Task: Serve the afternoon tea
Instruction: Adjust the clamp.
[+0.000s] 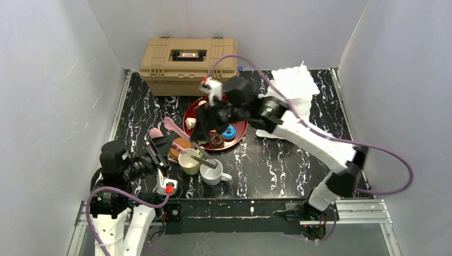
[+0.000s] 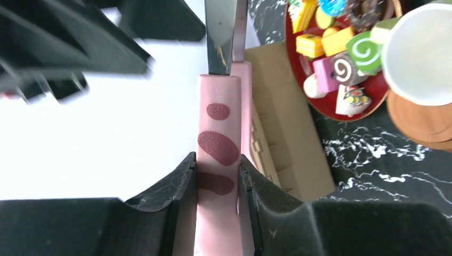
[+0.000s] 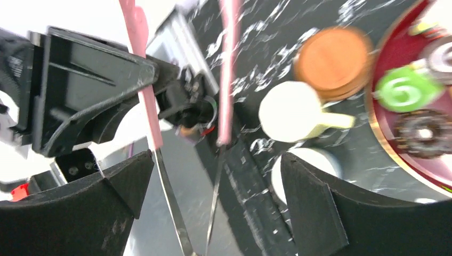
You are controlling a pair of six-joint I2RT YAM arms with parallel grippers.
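Note:
My left gripper [image 1: 160,152] [image 2: 217,160] is shut on the pink handle of the metal tongs [image 2: 218,138] [image 1: 169,124], held above the table's left side. My right gripper [image 1: 205,125] [image 3: 213,176] stands open above the dark red plate [image 1: 241,132]. The tongs' two metal arms [image 3: 170,208] converge between its fingers, touching neither. On the plate lie toy pastries, among them a chocolate donut [image 1: 216,141] [image 3: 424,133] and a green swirl roll [image 3: 408,90] [image 2: 365,50]. In front of it stand a pale yellow mug [image 1: 189,160] [image 3: 290,112], a white mug [image 1: 212,172] and brown coasters [image 1: 181,145] [image 3: 333,61].
A tan ribbed toolbox [image 1: 187,64] stands against the back wall. A crumpled white cloth [image 1: 293,88] lies at the back right, partly under the right arm. White walls close in both sides of the black marbled table [image 1: 277,165].

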